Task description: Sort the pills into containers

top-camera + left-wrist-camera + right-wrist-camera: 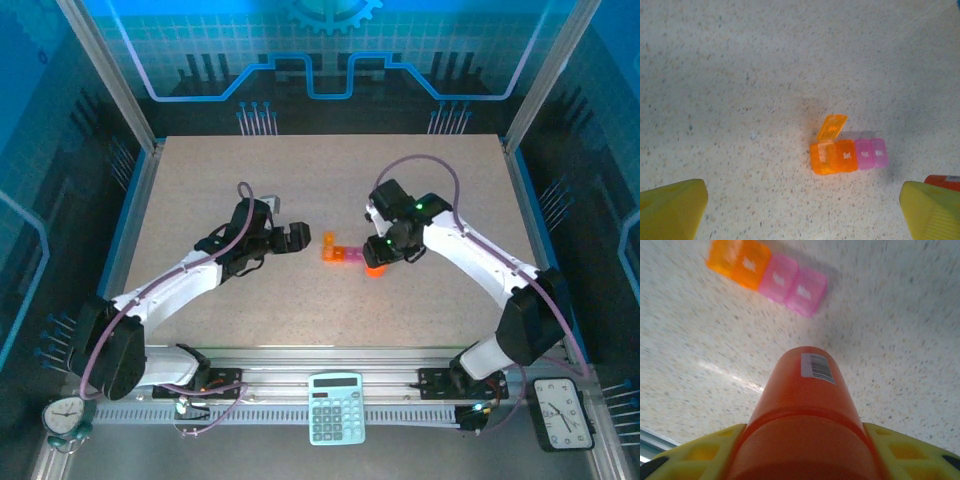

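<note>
The containers (340, 252) are a short strip of orange and pink compartments at the table's middle. In the left wrist view the containers (847, 156) have the leftmost orange lid (832, 126) flipped up and the other lids down. My left gripper (300, 238) hovers just left of the strip, open; the gripper (800, 215) has bare table between its yellow fingertips (670, 210). My right gripper (385, 255) is shut on an orange cylindrical bottle (805, 400) with a barcode label, just right of and nearer than the containers (767, 272). The pills are hidden.
A teal calculator (336, 407) lies on the front rail between the arm bases. A small clock (66, 417) sits at the front left and a black clock (565, 410) at the front right. Metal posts frame the speckled table (200, 180).
</note>
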